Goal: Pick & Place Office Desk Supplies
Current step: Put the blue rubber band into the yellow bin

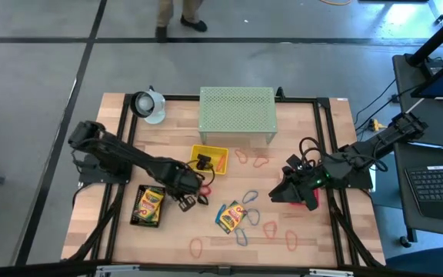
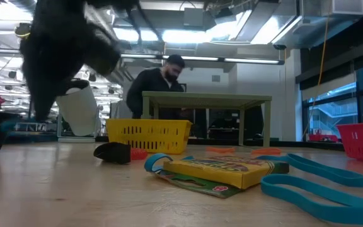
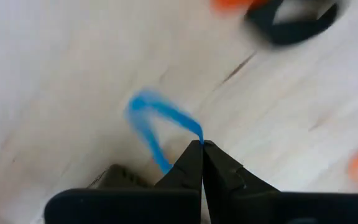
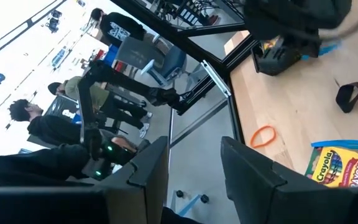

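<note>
My left gripper (image 3: 202, 144) hangs over the middle of the table (image 1: 298, 146), between the two crayon boxes (image 1: 148, 206) (image 1: 231, 217), and is shut on a thin blue loop (image 3: 154, 118). A small black clip (image 3: 291, 25) lies on the wood just beyond it, in front of the yellow mesh tray (image 1: 208, 159). My right gripper (image 4: 194, 168) waits raised at the table's right side, open, with nothing between its fingers. More red, orange and blue loops (image 1: 244, 231) lie scattered along the near half of the table. My left gripper pinches one spot on the blue loop's band (image 3: 197, 132) between its two shut fingertips. The fingers come from above, pointing down. The rest of the loop hangs open below the tips; whether its lower end touches the table I cannot tell.
The pale green mesh shelf (image 1: 237, 111) stands at the far middle, and a white and black object (image 1: 148, 104) at the far left corner. A red tray (image 1: 308, 201) sits under my right arm. People are in the room beyond the table.
</note>
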